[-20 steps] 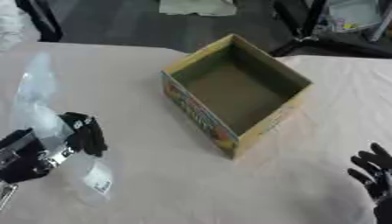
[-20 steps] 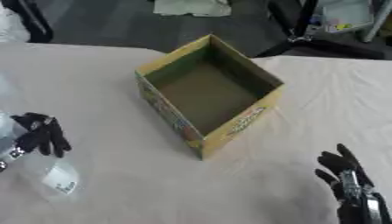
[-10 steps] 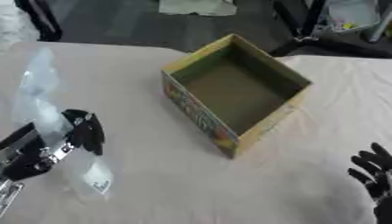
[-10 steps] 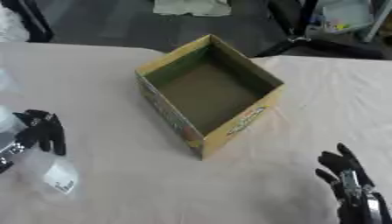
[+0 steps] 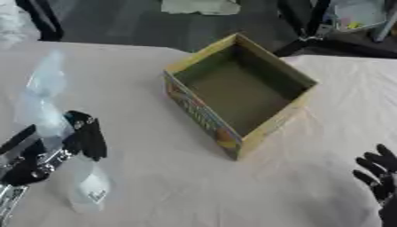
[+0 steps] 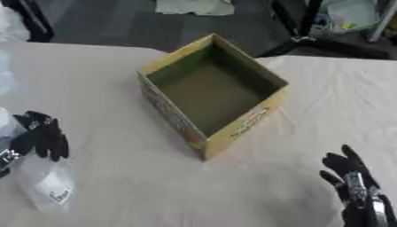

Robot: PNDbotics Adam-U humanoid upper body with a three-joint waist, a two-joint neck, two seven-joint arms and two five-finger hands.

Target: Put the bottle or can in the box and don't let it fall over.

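One clear bottle (image 5: 54,146) sits at your near left, your left hand (image 5: 58,148) curled round its middle. Your right hand (image 6: 353,184) rests spread at the near right. Judge the bottle light, thin-walled and slippery; hold mid-body, near its label. Farther off, centre, the box (image 5: 240,95) stands open.

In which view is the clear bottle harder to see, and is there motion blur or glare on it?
Left eye view: the clear bottle shows whole but smeared and pale against the cloth, with the left hand curled round it. Right eye view: the frame's edge cuts its top off. Both views are soft overall; the box throws only a faint shadow.
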